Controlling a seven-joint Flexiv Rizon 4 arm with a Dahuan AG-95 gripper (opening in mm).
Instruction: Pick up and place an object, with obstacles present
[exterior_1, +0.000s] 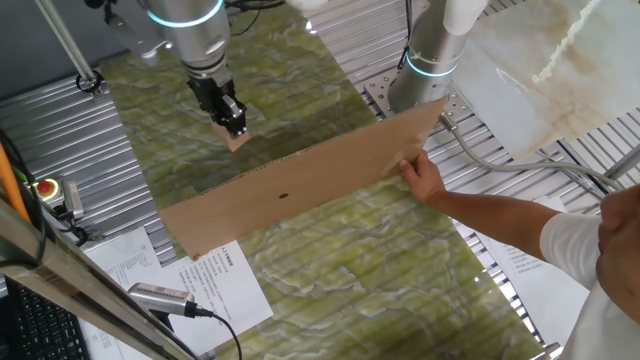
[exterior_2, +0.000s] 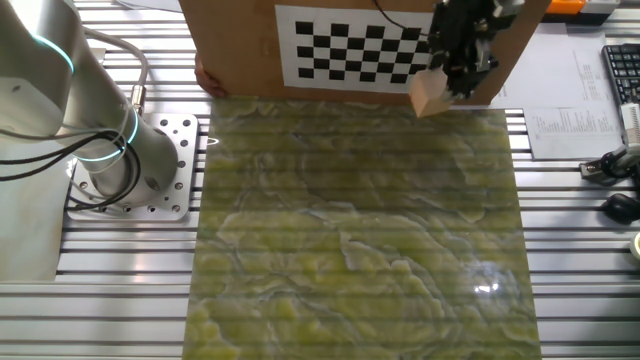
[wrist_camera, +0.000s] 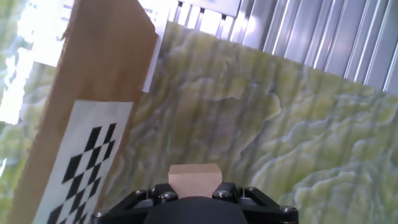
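My gripper (exterior_1: 231, 128) is shut on the small light-tan wooden cube (exterior_1: 237, 141) and holds it above the green marbled mat. In the other fixed view the gripper (exterior_2: 455, 72) holds the cube (exterior_2: 432, 94) just in front of the cardboard. In the hand view the cube (wrist_camera: 194, 179) sits between the black fingers. The brown cardboard sheet (exterior_1: 300, 180), with a small dark hole, stands on edge across the mat, held upright by a person's hand (exterior_1: 425, 178). Its other face carries a checkerboard print (exterior_2: 350, 48); it rises at the left of the hand view (wrist_camera: 93, 106).
My own arm's base (exterior_1: 425, 70) stands at the mat's right edge, also seen in the other fixed view (exterior_2: 110, 150). White printed papers (exterior_1: 215, 285), a red button box (exterior_1: 45, 188) and a handheld device (exterior_1: 160, 297) lie at the left. The person's arm (exterior_1: 520, 225) reaches in from the right.
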